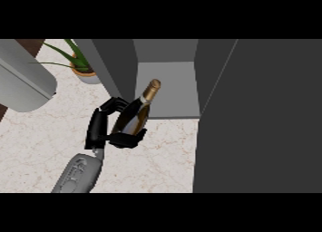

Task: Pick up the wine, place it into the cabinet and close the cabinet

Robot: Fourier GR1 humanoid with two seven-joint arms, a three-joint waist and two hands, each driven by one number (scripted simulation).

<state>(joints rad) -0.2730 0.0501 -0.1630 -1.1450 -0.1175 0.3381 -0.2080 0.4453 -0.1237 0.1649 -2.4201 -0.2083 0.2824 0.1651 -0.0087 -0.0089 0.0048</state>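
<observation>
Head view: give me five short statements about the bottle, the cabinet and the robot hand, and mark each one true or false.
1. The left robot hand is curled round the wine bottle. True.
2. The bottle lies flat on the counter. False: it is held up, tilted, neck toward the cabinet.
3. The cabinet is open. True.
4. A potted plant stands left of the cabinet. True.
5. The right robot hand holds the cabinet door. False: no right hand shows.
</observation>
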